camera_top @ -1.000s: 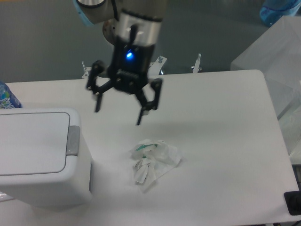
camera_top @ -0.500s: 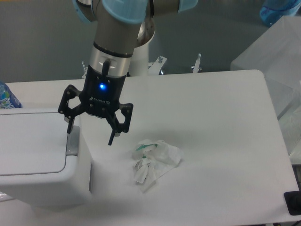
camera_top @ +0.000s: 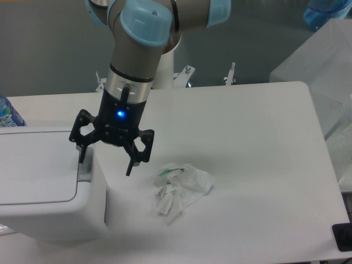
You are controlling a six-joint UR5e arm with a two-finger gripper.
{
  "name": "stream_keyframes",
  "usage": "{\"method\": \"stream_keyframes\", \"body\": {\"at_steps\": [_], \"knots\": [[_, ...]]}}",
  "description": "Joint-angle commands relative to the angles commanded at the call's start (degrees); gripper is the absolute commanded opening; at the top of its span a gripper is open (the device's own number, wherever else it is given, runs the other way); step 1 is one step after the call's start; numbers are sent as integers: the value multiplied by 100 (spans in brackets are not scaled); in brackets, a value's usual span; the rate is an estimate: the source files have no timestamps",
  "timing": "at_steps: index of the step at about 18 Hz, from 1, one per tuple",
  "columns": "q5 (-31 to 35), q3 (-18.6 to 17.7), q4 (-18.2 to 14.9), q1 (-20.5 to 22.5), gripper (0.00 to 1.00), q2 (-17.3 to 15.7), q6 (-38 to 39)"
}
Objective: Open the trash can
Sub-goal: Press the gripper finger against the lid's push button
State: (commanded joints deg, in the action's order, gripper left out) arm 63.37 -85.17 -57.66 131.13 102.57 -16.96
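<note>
Down at the near left corner of the table [camera_top: 264,137] stands the trash can [camera_top: 49,220], a big white box with round corners. Its flat lid [camera_top: 36,165] is shut and lies level. The lid's long side runs from left to right. On the right edge of the lid sits the small grey push tab [camera_top: 84,169], and its long side runs from near to far.

Just past the bin, a crumpled wrapper [camera_top: 180,185] lies on the table, a little right of the bin and apart from it.

Above the tab hangs the gripper [camera_top: 105,161]. Its two fingers are spread wide and hold nothing. The left finger [camera_top: 82,153] points down at the tab, right over its far end. It looks very close to the tab, maybe touching, but from this side the view cannot settle that. The right finger [camera_top: 130,163] hangs past the bin's right wall, over bare table between the bin and the wrapper.

So the tab lies straight under the left finger, not between the two. A push downward looks like what the move needs.

Farther back, at the far left edge of the table, a bit of a blue bottle [camera_top: 8,114] peeks out.
</note>
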Motion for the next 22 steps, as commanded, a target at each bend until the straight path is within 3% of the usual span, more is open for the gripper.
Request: {"method": "stream_keyframes", "body": {"at_steps": [22], "knots": [[26, -44, 18, -9, 100, 88, -17]]}}
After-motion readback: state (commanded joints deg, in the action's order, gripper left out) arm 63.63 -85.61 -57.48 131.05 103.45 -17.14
